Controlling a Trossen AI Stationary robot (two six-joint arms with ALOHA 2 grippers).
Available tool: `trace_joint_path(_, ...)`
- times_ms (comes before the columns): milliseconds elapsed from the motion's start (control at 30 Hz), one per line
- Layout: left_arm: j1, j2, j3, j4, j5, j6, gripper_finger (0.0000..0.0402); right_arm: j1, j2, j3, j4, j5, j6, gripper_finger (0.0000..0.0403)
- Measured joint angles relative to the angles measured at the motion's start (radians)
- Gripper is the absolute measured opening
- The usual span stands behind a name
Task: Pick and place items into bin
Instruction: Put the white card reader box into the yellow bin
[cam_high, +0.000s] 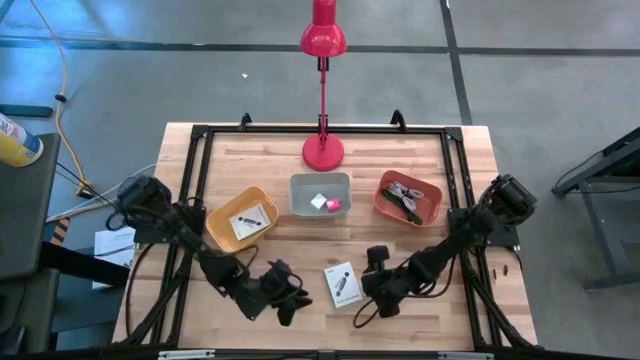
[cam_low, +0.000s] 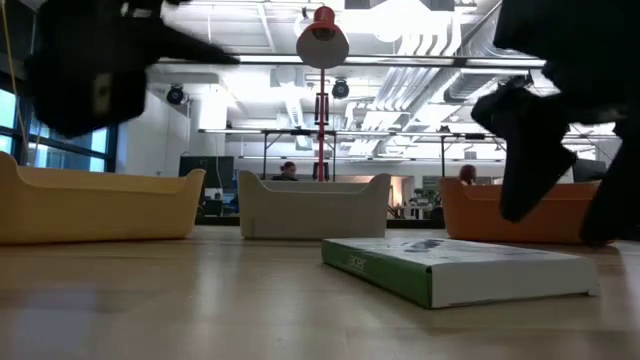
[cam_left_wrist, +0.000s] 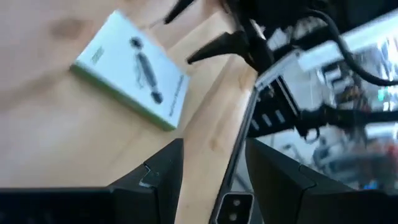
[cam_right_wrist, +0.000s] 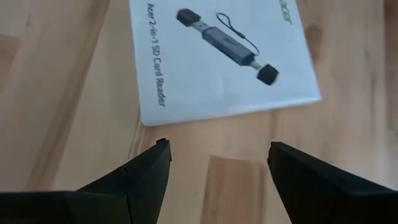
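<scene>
High view: the right gripper (cam_high: 366, 309) hangs open at four o'clock of the white box (cam_high: 342, 284). The left gripper (cam_high: 292, 305), at the box's eight o'clock, is part open and empty.

The high view looks straight down from well above, taking in the whole table (cam_high: 260, 160), both arms and some floor. The low view sits at tabletop height, facing level across the wood toward three bins and the room behind, with a white box (cam_low: 465, 268) close to the lens. Each wrist view looks past its own dark fingers, close to the tabletop. All four views share that box (cam_high: 343, 285) (cam_left_wrist: 134, 68) (cam_right_wrist: 221, 56).
</scene>
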Motion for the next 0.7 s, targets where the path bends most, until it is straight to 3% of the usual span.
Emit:
trace_joint_path(167,-0.006,0.075,0.013,0.035,-0.027,-0.179,0.0161,-0.001,0.0,-0.089,0.179,-0.033,-0.047,0.0259)
trace_joint_path(400,0.027,0.131,0.07,0.035,-0.023,-0.221,0.0161,-0.033,0.0,-0.222,0.429,-0.046,0.001,0.0259)
trace_joint_path(700,0.1,0.143,0.095,-0.157,0.128,-0.295,0.0161,-0.078,0.0,-0.227,0.541,-0.049,-0.046,0.0259)
